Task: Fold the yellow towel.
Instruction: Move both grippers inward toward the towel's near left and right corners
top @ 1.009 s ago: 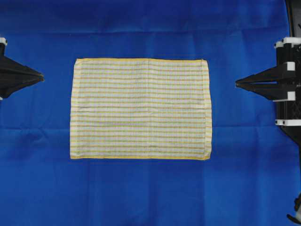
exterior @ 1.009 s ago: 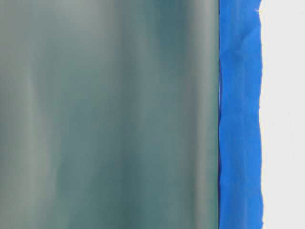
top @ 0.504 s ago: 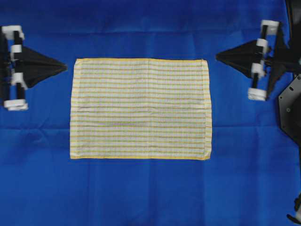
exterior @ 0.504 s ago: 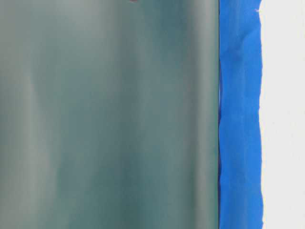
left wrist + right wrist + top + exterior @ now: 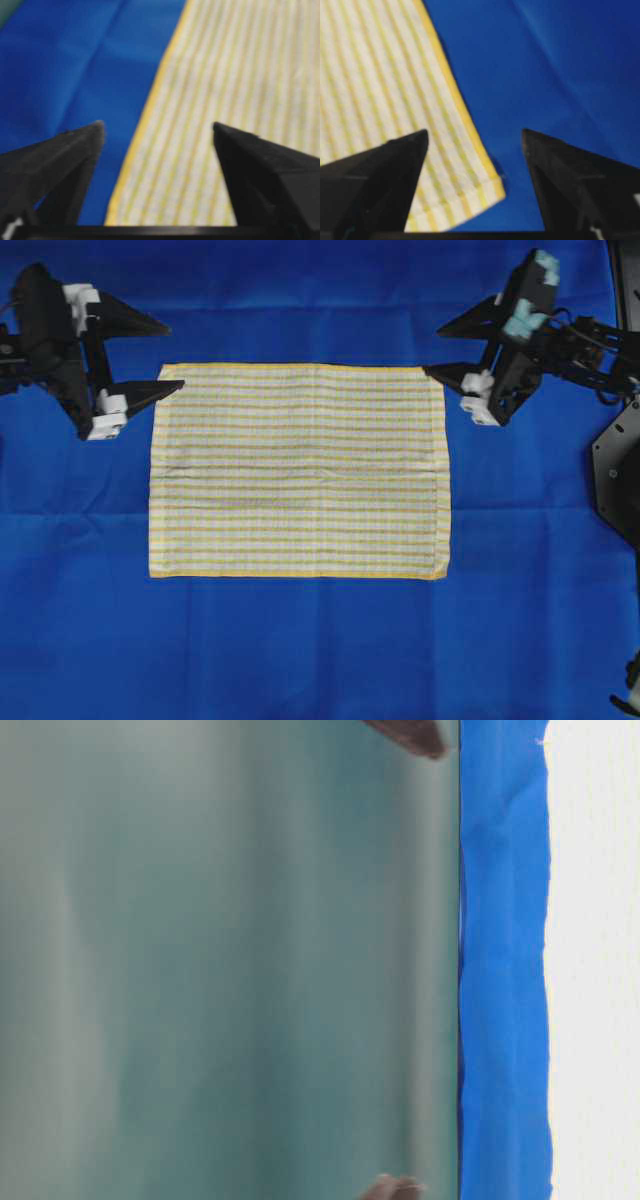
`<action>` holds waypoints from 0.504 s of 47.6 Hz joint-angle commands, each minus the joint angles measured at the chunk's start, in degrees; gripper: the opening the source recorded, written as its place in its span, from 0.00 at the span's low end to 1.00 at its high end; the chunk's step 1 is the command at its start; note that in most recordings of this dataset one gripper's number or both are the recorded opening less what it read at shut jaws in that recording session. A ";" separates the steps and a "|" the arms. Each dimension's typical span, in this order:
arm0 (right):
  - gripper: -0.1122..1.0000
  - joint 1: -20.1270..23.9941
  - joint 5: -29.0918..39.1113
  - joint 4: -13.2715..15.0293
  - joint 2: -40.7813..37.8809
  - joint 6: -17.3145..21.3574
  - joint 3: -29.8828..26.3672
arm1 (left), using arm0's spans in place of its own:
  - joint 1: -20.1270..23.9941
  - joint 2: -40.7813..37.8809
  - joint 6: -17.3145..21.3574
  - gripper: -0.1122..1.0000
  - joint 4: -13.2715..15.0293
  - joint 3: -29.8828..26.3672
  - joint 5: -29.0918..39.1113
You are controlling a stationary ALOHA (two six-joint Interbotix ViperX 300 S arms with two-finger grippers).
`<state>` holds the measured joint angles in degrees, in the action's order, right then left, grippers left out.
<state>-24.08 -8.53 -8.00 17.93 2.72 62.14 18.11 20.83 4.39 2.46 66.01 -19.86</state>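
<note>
Compared with a second ago, you are seeing both arms swung in from the side edges toward the far corners of the yellow towel (image 5: 298, 470), and both tools, then pressed to closed points, are now spread wide. The towel itself is lying just as it was, flat and unfolded on the blue cloth (image 5: 320, 650) that is covering the desk, long edges running left to right.

Your left tool (image 5: 168, 358) is standing open beside the towel's far left corner; in the overhead view its nearer fingertip is reaching over that corner while the other is pointing over bare blue cloth. In the left wrist view, the yellow hem is running up between the two dark fingers (image 5: 65, 160), blue cloth on one side and stripes on the other.

Your right tool (image 5: 432, 350) is standing open at the far right corner, mirroring the left. In the right wrist view, the towel's corner is lying between the fingers (image 5: 570, 170), not gripped.

The table-level view is showing mostly blur, with dark tips at its top and bottom edges.
</note>
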 commanded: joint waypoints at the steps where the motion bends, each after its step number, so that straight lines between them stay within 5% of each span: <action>1: 0.79 -0.88 -1.67 -0.18 -2.55 0.09 -1.32 | 1.23 -2.99 -0.26 0.78 0.26 -0.79 -2.55; 24: 0.73 -4.04 -5.10 -0.53 -12.92 0.09 -1.32 | 4.31 -20.57 -1.93 0.75 0.26 -0.88 -13.10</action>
<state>-28.04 -12.83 -8.26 5.27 2.72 61.70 22.24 1.67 2.55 2.64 65.92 -31.29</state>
